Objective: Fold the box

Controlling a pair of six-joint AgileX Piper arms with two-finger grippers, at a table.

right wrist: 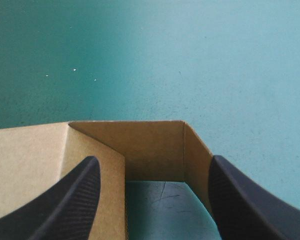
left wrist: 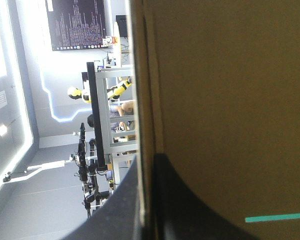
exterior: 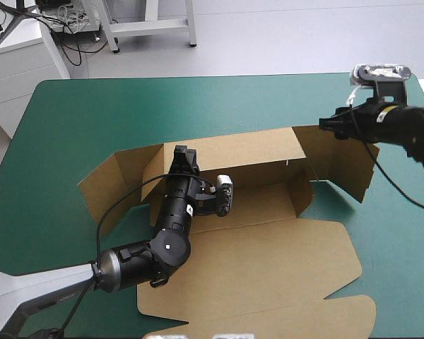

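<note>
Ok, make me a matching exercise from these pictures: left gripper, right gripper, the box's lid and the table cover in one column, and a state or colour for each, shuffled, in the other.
Column one
1. left gripper
2. right gripper
3. box lid
4. table cover

Column two
A. lying flat, on the robot's side
B. jaws apart, a raised corner of board between them
C. teal-green
D. jaws shut on the raised far wall

Pairs: 1-D, 2-B, 3-A, 4-C.
</note>
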